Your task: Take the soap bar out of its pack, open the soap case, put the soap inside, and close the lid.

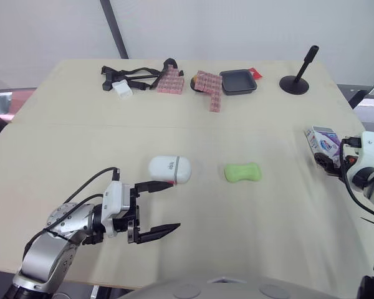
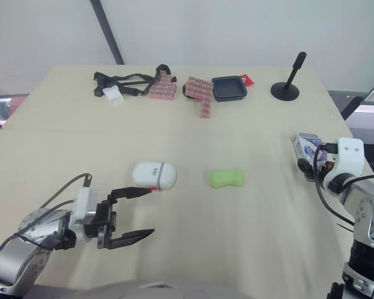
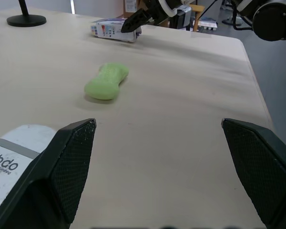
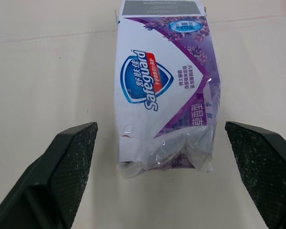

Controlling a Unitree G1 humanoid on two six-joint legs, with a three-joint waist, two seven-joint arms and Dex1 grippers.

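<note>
The green soap bar [image 1: 243, 172] lies bare on the table's middle. Left of it rests the white soap case [image 1: 169, 169], lid down. My left gripper [image 1: 173, 205] is open just in front of the case, one fingertip [image 1: 168, 184] close to the case's near edge. In the left wrist view the case [image 3: 14, 152] sits beside one finger and the soap [image 3: 106, 82] lies further off. The purple and white soap pack [image 4: 167, 95] lies near the table's right edge, its crumpled end between the wide-open fingers of my right gripper [image 1: 327, 163], untouched.
Along the far side lie black straps with a white tag [image 1: 128, 78], pink block stacks [image 1: 170, 82] [image 1: 210, 88], a black tray [image 1: 238, 81] and a black stand [image 1: 296, 81]. The table's right edge [image 1: 355, 124] runs just beyond the pack.
</note>
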